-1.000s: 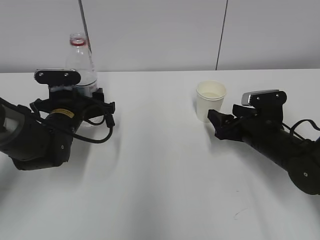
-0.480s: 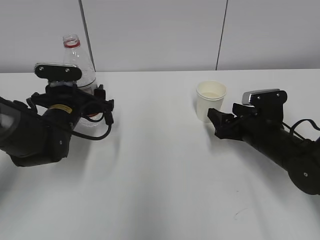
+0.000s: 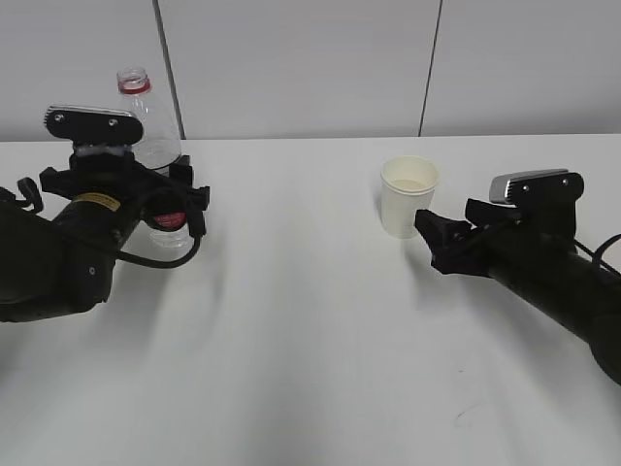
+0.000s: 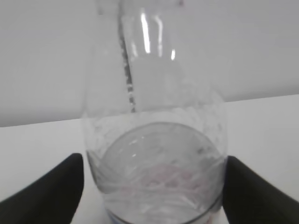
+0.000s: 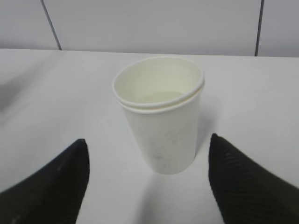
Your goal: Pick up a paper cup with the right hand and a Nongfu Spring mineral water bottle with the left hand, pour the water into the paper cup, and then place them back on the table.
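My left hand [image 3: 155, 209] is open around the Nongfu Spring mineral water bottle [image 3: 150, 121], its matte black fingers [image 4: 44, 191] on both sides of the clear, smooth plastic near the far left edge of the table [image 3: 310, 330]. In the left wrist view the rounded shoulder is streaked with glare and droplets, and the water [image 4: 156, 179] shows only as a curved, wavy surface low in the frame; the neck is cut off at the top. From the exterior view the bottle leans left, its red neck ring and open mouth clear, while the label is mostly hidden behind the gripper body and looped cables, so I cannot tell whether the base touches the tabletop. My right hand [image 3: 435, 236] is released, jaws spread wide and apart from the paper cup [image 3: 408, 196], which stands upright just beyond the fingertips [image 5: 56, 182], toward the table's far edge, right of the middle. The cup is cream, tapered, with a doubled rolled rim; its inside looks pale and I cannot make out any liquid.
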Motion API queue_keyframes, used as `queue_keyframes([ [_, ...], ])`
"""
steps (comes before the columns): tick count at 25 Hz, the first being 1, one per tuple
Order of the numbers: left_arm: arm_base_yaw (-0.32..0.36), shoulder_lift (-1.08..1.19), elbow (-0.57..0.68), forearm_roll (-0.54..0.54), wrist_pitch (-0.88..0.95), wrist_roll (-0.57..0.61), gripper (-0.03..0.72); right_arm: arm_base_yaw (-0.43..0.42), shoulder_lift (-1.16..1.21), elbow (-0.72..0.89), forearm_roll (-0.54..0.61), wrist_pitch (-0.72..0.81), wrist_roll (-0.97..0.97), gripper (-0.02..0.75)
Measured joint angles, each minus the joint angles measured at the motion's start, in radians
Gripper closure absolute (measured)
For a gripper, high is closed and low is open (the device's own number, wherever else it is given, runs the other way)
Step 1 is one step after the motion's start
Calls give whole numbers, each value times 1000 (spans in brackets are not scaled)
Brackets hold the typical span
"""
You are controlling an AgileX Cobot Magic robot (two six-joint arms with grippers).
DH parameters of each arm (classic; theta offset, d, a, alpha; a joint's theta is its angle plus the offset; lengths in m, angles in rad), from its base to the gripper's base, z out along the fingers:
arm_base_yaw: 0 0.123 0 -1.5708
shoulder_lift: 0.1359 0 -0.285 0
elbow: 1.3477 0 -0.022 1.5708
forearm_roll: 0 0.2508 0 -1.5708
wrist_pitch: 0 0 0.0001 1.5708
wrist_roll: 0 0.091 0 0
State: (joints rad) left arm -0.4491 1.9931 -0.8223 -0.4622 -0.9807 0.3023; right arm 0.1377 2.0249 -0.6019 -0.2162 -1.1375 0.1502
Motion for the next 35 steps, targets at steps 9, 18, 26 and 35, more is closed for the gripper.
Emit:
queue_keyframes([
  [9,0,-55,19,18,2,5,144,0,-122,82,4,-2,-6,144],
  [18,0,-144,23,18,40,29,144,0,-237,91,8,98,-10,144],
  [26,0,-284,25,18,170,54,144,0,-408,79,10,275,-12,144],
  [35,0,-455,26,-89,368,189,144,0,-546,-94,12,723,-12,144],
])
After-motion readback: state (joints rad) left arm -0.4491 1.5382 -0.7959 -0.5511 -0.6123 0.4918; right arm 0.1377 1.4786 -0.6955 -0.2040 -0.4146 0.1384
